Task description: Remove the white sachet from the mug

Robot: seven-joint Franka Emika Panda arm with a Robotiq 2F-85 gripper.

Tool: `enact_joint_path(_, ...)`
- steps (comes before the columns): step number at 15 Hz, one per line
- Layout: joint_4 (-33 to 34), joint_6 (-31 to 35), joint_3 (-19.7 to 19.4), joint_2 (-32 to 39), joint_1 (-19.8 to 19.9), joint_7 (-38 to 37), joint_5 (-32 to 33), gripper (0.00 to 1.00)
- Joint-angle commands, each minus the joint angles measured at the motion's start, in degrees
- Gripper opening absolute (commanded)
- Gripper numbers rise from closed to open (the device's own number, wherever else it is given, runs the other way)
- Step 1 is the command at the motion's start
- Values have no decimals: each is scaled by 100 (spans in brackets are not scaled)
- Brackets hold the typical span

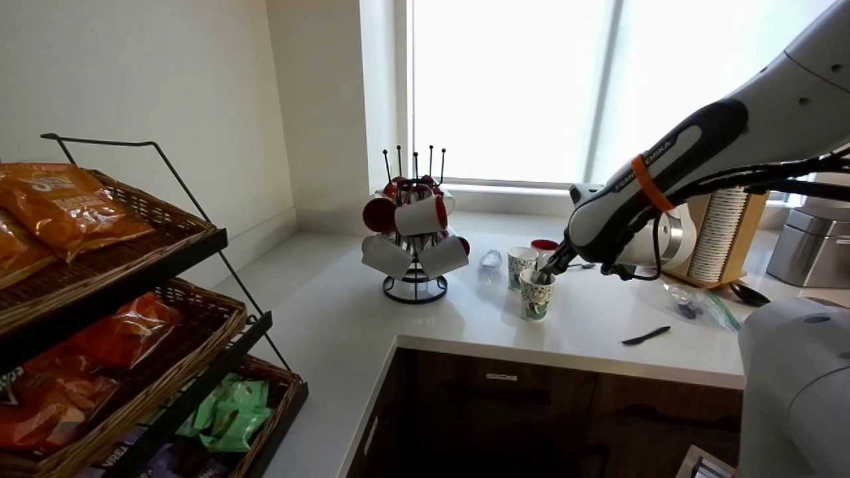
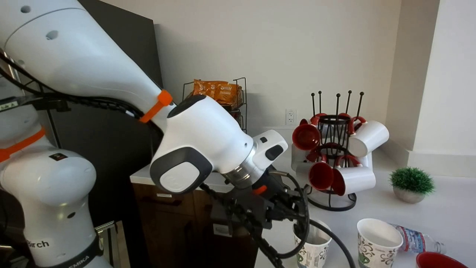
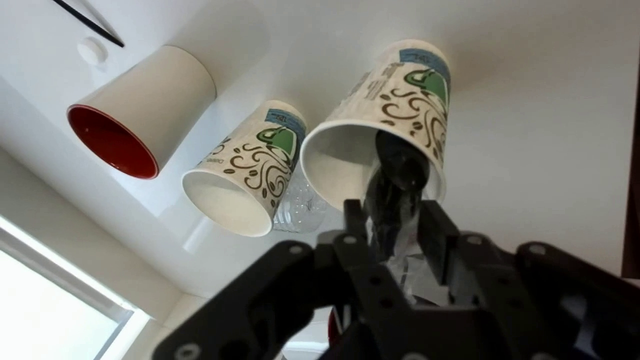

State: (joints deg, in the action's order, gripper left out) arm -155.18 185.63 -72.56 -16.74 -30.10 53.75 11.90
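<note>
White sachet: not surely seen; a dark wrapped piece (image 3: pixel 392 185) in the mug (image 3: pixel 392 102), mid-frame in the wrist view, may be it.
Tool (image 3: pixel 392 207): fairly narrow, either side of that piece (gripped or not, we cannot tell); a loose pinch could slip.
Mug: looks light; we could tip it if the piece snags its rim.
Second cup (image 3: pixel 252 167): near, left in frame; tipping could knock it.

The paper cup (image 3: pixel 407 102), whitish with a green and brown print and a blue band near its base, stands upright on the table (image 1: pixel 471 315). The translucent sachet (image 3: pixel 392 197), glossy over dark contents, is between the fingers (image 3: pixel 438 236); its rounded end lies within the cup's mouth, contact with the inner wall being unclear.
</note>
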Motion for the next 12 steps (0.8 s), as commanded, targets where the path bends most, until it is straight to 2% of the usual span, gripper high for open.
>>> enact_joint_path(1, -93, 268, -542, -304, -449, 301, 107, 52)
enact_joint_path(3, -80, 328, -767, -383, -650, 335, 156, 61)
enact_joint_path(4, -73, 385, -879, -414, -747, 359, 188, 55)
enact_joint_path(6, -59, 461, -1098, -494, -935, 385, 235, 31)
enact_joint_path(9, -30, 575, -1378, -642, -1159, 411, 322, 7)
enact_joint_path(10, -20, 630, -1462, -677, -1226, 410, 360, 0)
enact_joint_path(12, 15, 668, -1559, -750, -1293, 385, 432, 0)
